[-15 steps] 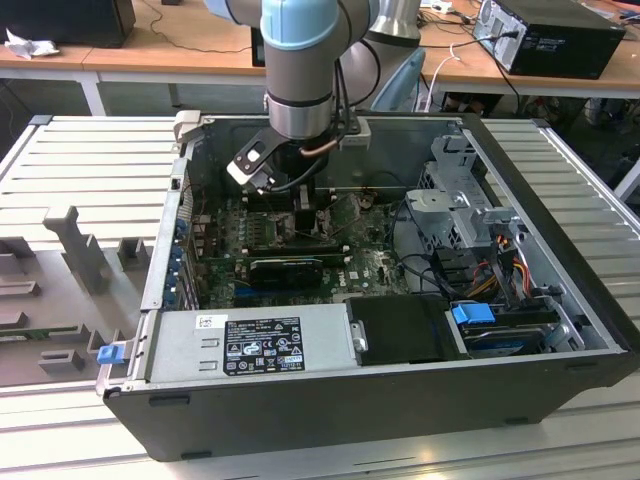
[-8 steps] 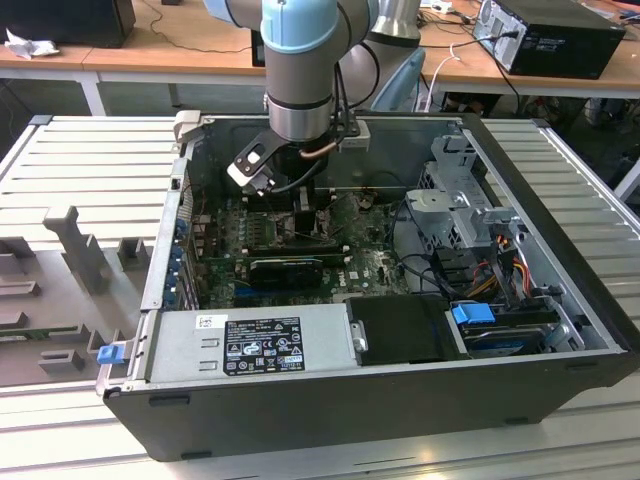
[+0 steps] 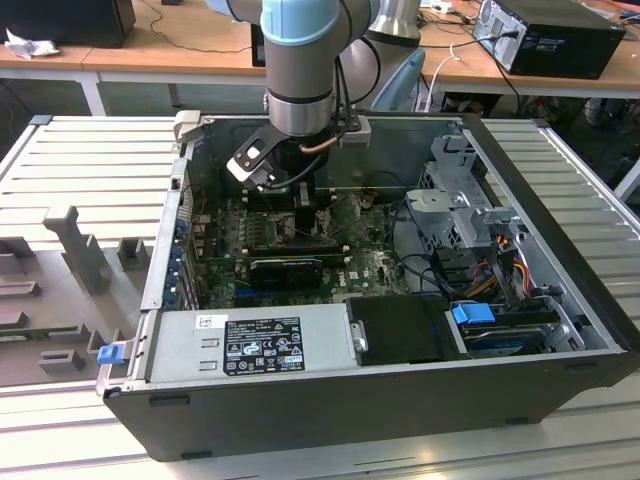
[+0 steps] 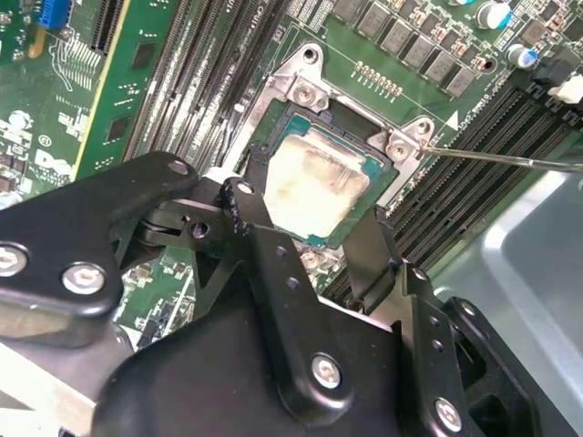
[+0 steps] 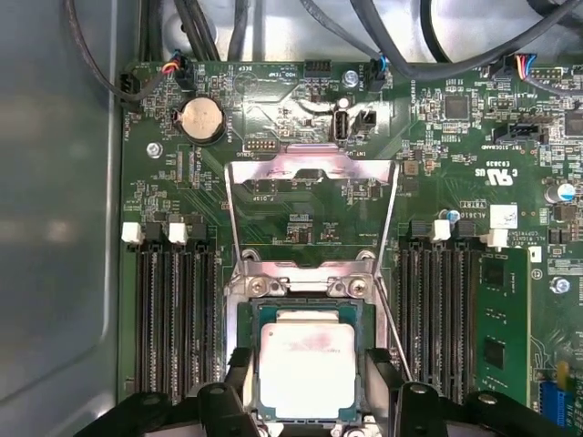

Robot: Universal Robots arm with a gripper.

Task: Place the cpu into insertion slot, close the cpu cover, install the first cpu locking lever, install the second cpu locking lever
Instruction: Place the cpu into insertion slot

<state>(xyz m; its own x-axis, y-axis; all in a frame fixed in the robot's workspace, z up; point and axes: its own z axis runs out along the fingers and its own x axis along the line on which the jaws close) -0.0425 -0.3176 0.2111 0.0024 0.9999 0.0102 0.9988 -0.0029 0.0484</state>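
End effector (image 5: 308,382): open around the cpu (image 5: 305,360), holding nothing, down inside the open case (image 3: 350,425).
Cpu: in the slot (image 5: 305,271), level within its silver rim, near the middle of the board (image 5: 437,146) and well in from its edges; judged seated or all but seated.
Cover (image 5: 310,177): swung back off the slot, lying open over the board, not yet closed.
Lever (image 4: 510,157): one thin rod stands free beside the slot, unlatched; the other cannot be picked out.
Progress: first step about done; cover and both levers left.
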